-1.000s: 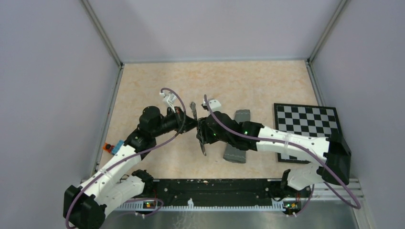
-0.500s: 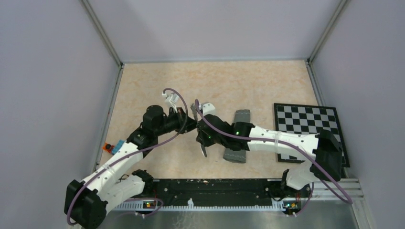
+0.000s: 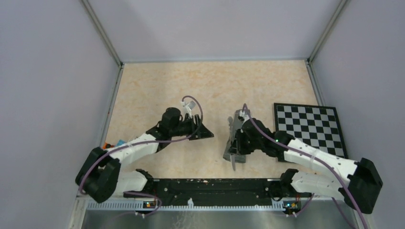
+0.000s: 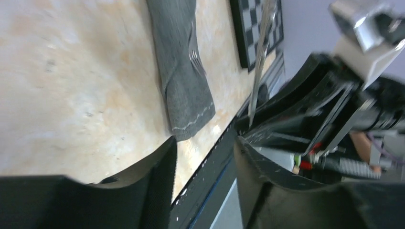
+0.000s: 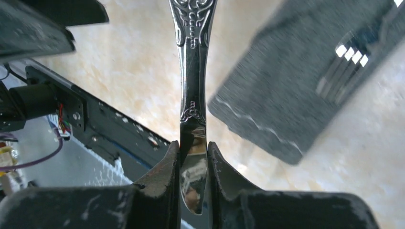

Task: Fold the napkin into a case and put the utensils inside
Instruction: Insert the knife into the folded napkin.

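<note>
The napkin is folded into a narrow dark grey case (image 3: 240,118) lying right of the table's middle; it also shows in the left wrist view (image 4: 181,71) and the right wrist view (image 5: 305,86). The fork's tines (image 5: 345,64) stick out of the case, also seen in the left wrist view (image 4: 195,55). My right gripper (image 3: 235,145) (image 5: 193,152) is shut on the blade of the silver knife (image 5: 192,71) (image 3: 233,162) (image 4: 261,52), held above the case's near left edge. My left gripper (image 3: 205,132) (image 4: 205,152) is open and empty, left of the case.
A black-and-white checkered board (image 3: 308,129) lies right of the case, behind my right arm. The black rail (image 3: 215,186) runs along the table's near edge. Grey walls close in the table on the left, back and right.
The two grippers were together at the knife mid-table. My right gripper has carried the knife right to the case. My left gripper has come apart from it and now stands open.
</note>
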Available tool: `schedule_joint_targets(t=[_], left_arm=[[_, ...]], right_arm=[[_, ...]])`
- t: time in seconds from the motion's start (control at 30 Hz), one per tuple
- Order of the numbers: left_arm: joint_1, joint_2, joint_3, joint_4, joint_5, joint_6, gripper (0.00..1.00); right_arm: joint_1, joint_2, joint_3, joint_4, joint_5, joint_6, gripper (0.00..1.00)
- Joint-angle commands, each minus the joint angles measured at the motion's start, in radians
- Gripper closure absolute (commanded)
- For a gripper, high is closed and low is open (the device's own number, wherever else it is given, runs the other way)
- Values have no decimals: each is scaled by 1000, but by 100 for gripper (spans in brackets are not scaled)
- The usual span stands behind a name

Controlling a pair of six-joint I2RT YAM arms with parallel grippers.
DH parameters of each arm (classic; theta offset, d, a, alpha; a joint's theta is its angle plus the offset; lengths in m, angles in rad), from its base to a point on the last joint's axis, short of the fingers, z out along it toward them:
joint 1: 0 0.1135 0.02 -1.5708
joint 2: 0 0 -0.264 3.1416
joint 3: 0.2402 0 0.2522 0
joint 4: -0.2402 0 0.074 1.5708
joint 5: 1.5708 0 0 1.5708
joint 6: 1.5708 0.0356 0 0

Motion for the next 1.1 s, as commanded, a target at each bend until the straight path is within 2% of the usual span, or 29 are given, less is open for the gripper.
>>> schedule_joint_targets(t=[0.0, 0.13, 0.3, 0.47, 0.67, 1.07], left_arm=[[-142, 138, 11, 226, 45, -49, 54], [-227, 301, 26, 389, 36, -113, 75], [-290, 453, 78, 487, 34, -131, 86], [-312, 551, 105, 529, 34, -138, 90], [-328, 597, 112, 541, 26, -134, 93], [-359, 617, 95, 521, -6, -109, 96]], right_arm=[[-103, -147, -68, -96, -196, 33, 100], [-166, -166, -90, -185, -255, 3, 100], [-206, -134, -122, -214, -288, -22, 100], [-232, -76, -118, -220, -319, -43, 100], [-247, -17, -117, -229, -322, -63, 100], [-256, 154, -56, -204, -302, -96, 100]])
